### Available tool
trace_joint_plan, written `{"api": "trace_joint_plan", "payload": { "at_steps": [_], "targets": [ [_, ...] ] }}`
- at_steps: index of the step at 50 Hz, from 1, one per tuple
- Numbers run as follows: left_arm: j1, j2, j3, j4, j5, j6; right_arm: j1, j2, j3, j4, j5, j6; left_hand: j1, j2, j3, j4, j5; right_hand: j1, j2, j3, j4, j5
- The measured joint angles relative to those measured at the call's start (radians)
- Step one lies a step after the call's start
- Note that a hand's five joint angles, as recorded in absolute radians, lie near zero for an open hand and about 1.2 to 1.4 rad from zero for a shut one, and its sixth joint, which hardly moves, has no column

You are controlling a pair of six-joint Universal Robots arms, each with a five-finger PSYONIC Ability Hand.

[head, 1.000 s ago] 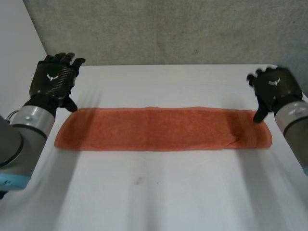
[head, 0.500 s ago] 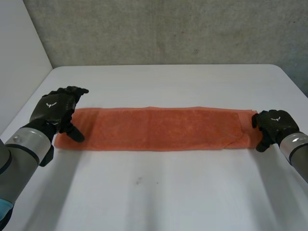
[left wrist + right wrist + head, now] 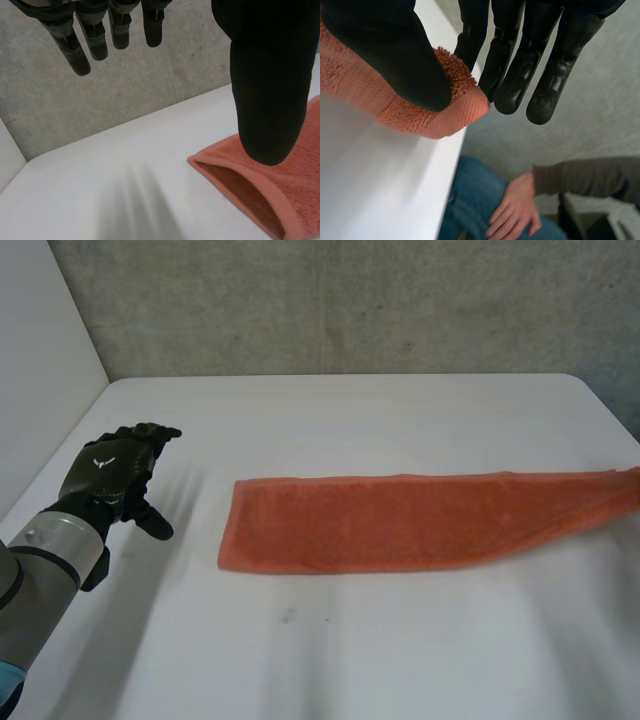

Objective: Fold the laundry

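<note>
A long folded orange terry towel (image 3: 400, 520) lies on the white table (image 3: 330, 660), its end at the table's right edge pinched by the right hand (image 3: 390, 55), while the left hand (image 3: 115, 472), fingers loose and empty, is over bare tabletop near the other end.

Your left hand (image 3: 112, 472) is held with fingers (image 3: 70, 45) straight and thumb apart, gripping nothing; your right hand (image 3: 395, 55) pinches a towel (image 3: 452, 107) corner between thumb and fingers.

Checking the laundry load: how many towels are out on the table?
1: the orange towel stretched across the white table, one end pinched in the right hand. None looks hidden.
</note>
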Motion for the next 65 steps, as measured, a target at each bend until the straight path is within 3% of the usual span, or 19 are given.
{"api": "trace_joint_plan", "payload": {
  "at_steps": [5, 12, 18, 23, 26, 28, 30, 31, 32, 33, 36, 42, 47, 54, 58, 65],
  "targets": [
    [0.0, 0.001, -0.001, -0.001, -0.001, 0.0, 0.077, -0.022, -0.048, 0.0, -0.002, -0.01, 0.0, 0.0, 0.0, 0.0, 0.0, 0.0, 0.0, 0.0, 0.0, 0.0],
    [0.0, 0.007, 0.0, -0.001, -0.002, 0.0, 0.365, -0.029, -0.139, -0.013, -0.028, 0.007, 0.0, 0.0, 0.0, 0.0, 0.0, 0.004, 0.0, 0.0, 0.001, 0.0],
    [0.002, 0.009, -0.001, 0.0, -0.003, 0.0, 0.68, 0.078, -0.218, -0.053, -0.107, 0.021, 0.0, 0.0, 0.0, 0.0, 0.0, 0.004, 0.0, 0.004, 0.002, 0.0],
    [0.004, 0.009, -0.004, 0.001, -0.003, 0.0, 0.86, 0.193, -0.253, -0.091, -0.183, 0.02, 0.0, 0.0, 0.0, 0.0, 0.0, 0.004, 0.0, 0.004, 0.003, 0.0],
    [0.005, 0.009, -0.005, 0.002, -0.003, 0.0, 0.888, 0.214, -0.257, -0.097, -0.196, 0.02, 0.0, 0.0, 0.0, 0.0, 0.0, 0.004, 0.0, 0.004, 0.003, 0.0],
    [0.008, 0.008, -0.006, 0.003, -0.002, 0.0, 0.983, 0.302, -0.273, -0.112, -0.231, 0.019, 0.0, 0.0, 0.0, 0.0, 0.0, 0.003, -0.001, 0.004, 0.003, 0.0],
    [0.009, 0.007, -0.006, 0.004, -0.002, 0.0, 1.013, 0.336, -0.278, -0.112, -0.237, 0.018, 0.0, 0.0, 0.0, 0.0, 0.0, -0.063, -0.119, -0.118, -0.111, -0.068],
    [0.01, 0.006, -0.006, 0.004, -0.001, 0.0, 1.027, 0.354, -0.28, -0.11, -0.235, 0.017, 0.0, 0.0, 0.0, 0.0, 0.0, -0.245, -0.315, -0.312, -0.319, -0.255],
    [0.009, 0.006, -0.005, 0.004, -0.001, 0.0, 1.033, 0.36, -0.28, -0.108, -0.233, 0.017, 0.0, 0.0, 0.0, 0.0, 0.0, -0.321, -0.416, -0.411, -0.397, -0.33],
    [0.008, 0.004, -0.004, 0.005, 0.0, 0.0, 1.039, 0.367, -0.281, -0.105, -0.224, 0.017, 0.0, 0.0, 0.0, 0.0, 0.0, -0.519, -0.65, -0.624, -0.63, -0.56],
    [0.004, -0.001, 0.003, 0.006, 0.002, 0.001, 1.042, 0.348, -0.279, -0.096, -0.173, 0.024, 0.0, 0.0, 0.0, 0.0, 0.0, -0.737, -0.922, -0.921, -0.926, -0.858],
    [-0.032, -0.029, 0.045, 0.024, 0.005, 0.005, 0.979, 0.211, -0.233, -0.083, -0.008, 0.137, 0.0, 0.0, 0.0, 0.0, 0.0, -0.754, -0.957, -0.965, -0.953, -0.89],
    [-0.108, -0.086, 0.113, 0.042, 0.005, 0.009, 0.891, 0.087, -0.154, -0.055, 0.06, 0.316, 0.0, 0.0, -0.003, 0.0, 0.0, -0.754, -0.957, -0.965, -0.953, -0.89],
    [-0.246, -0.216, 0.246, 0.05, 0.001, 0.012, 0.735, -0.024, -0.022, 0.074, 0.057, 0.536, 0.0, 0.0, -0.003, 0.0, 0.0, -0.754, -0.957, -0.965, -0.953, -0.89],
    [-0.317, -0.309, 0.322, 0.049, -0.005, 0.015, 0.655, -0.034, 0.045, 0.129, 0.025, 0.579, 0.0, 0.0, -0.003, 0.0, 0.0, -0.754, -0.957, -0.965, -0.953, -0.89],
    [-0.365, -0.421, 0.395, 0.046, -0.02, 0.056, 0.569, -0.001, 0.123, 0.128, -0.033, 0.579, 0.0, 0.002, -0.001, 0.0, 0.0, -0.722, -0.906, -0.909, -0.913, -0.848]
  ]
}}
